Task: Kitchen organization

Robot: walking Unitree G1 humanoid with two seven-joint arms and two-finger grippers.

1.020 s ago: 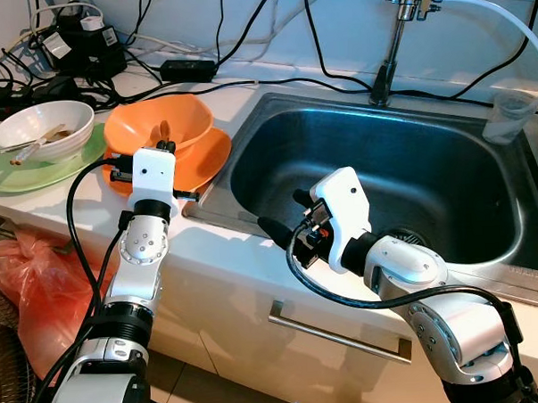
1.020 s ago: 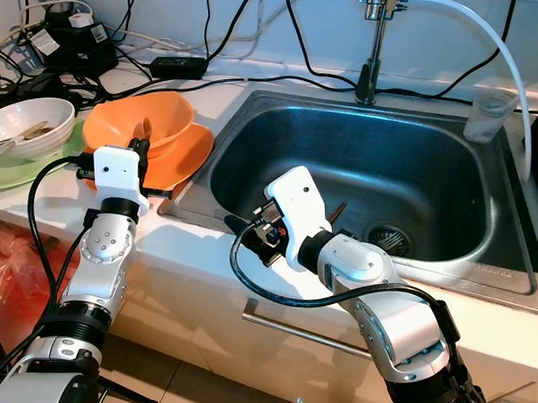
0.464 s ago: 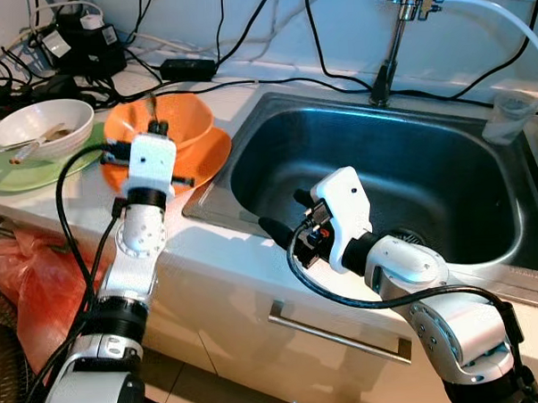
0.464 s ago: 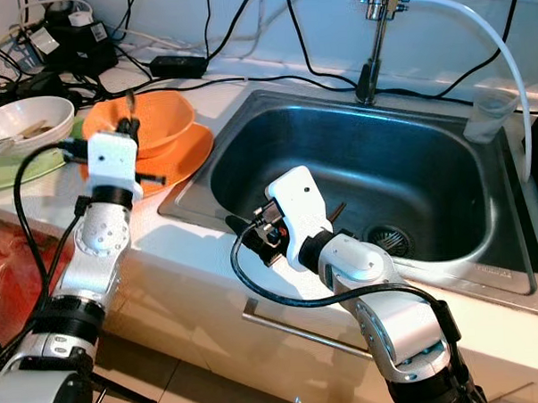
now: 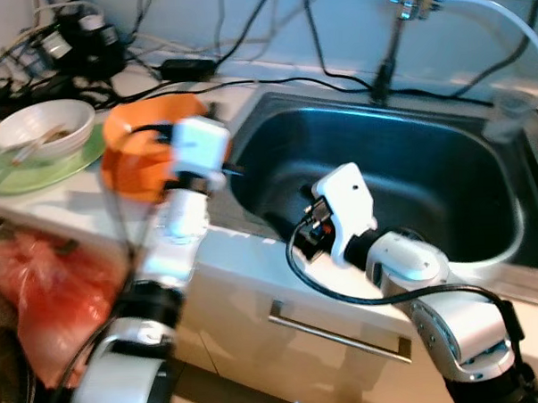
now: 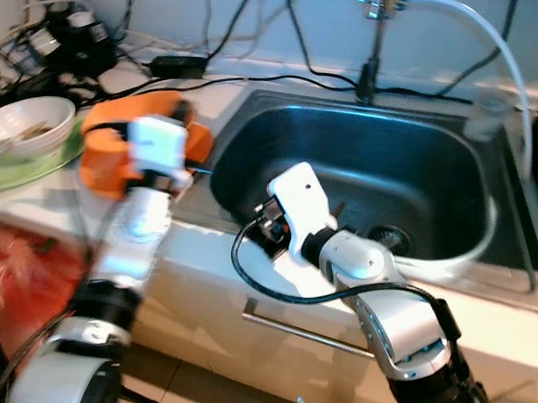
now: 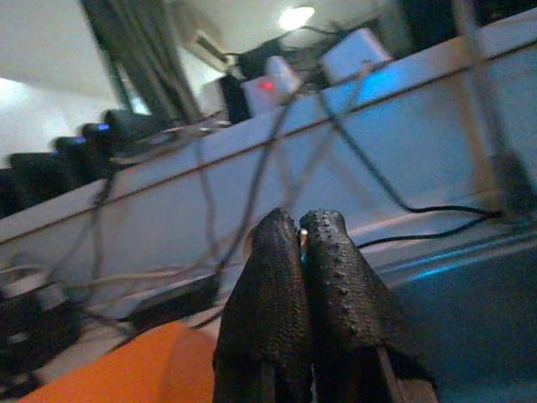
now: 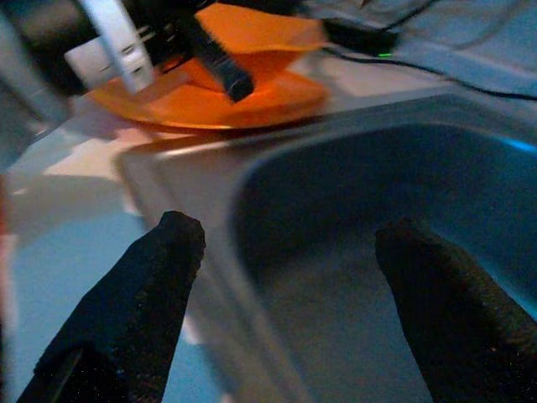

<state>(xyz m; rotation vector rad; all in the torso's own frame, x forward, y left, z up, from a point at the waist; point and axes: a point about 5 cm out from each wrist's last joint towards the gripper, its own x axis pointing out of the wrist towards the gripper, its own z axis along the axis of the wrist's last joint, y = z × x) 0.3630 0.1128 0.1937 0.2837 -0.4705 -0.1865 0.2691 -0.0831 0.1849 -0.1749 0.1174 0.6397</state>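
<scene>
An orange bowl (image 5: 137,140) on an orange plate (image 8: 210,101) stands on the counter left of the steel sink (image 5: 428,168). My left gripper (image 7: 300,252) hovers blurred above the bowl's right edge (image 5: 213,110), by the sink's corner. Its fingers are pressed shut, and only a sliver of a small utensil shows between the tips. My right gripper (image 8: 289,231) is open and holds nothing. It hangs over the sink's front left rim (image 5: 304,220), one finger (image 8: 159,277) over the counter and the other over the basin.
A white bowl (image 5: 42,127) with leftovers sits on a green plate (image 5: 35,167) at far left. Cables and adapters (image 5: 74,40) crowd the back of the counter. Faucet (image 5: 391,35) and plastic cup (image 5: 512,110) stand behind the sink. A red bag (image 5: 40,283) lies below.
My left gripper lifted a thin utensil out of the orange bowl and swung right toward the sink; it is motion-blurred now. The right arm has hardly moved.
</scene>
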